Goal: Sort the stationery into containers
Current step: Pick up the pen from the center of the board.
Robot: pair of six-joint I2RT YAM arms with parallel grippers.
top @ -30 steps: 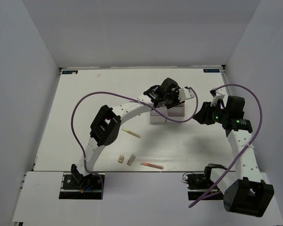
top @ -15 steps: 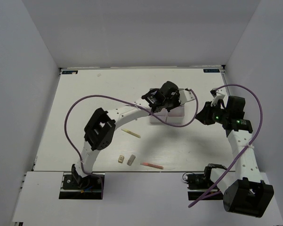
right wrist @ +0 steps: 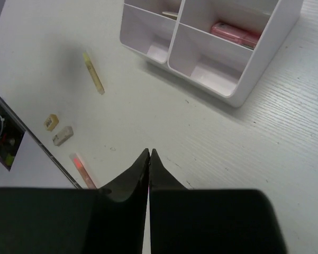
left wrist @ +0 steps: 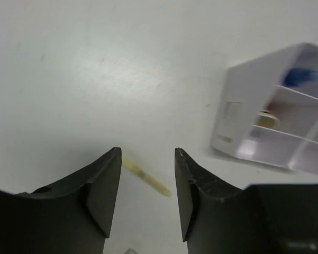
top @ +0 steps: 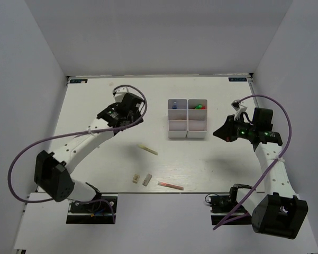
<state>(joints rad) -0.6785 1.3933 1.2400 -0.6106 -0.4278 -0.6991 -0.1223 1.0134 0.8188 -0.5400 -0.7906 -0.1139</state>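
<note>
**Toward the near edge, four pieces lie loose**

We see the white box mid-tabletop, with coloured items in its far compartments. Nearer us lie a yellow pen, a beige eraser, a grey eraser and a pink pen. Our left gripper hangs left of the box, fingers apart and empty. Our right gripper, right of it, is pressed together.

Two pens and two erasers lie before the box
</note>
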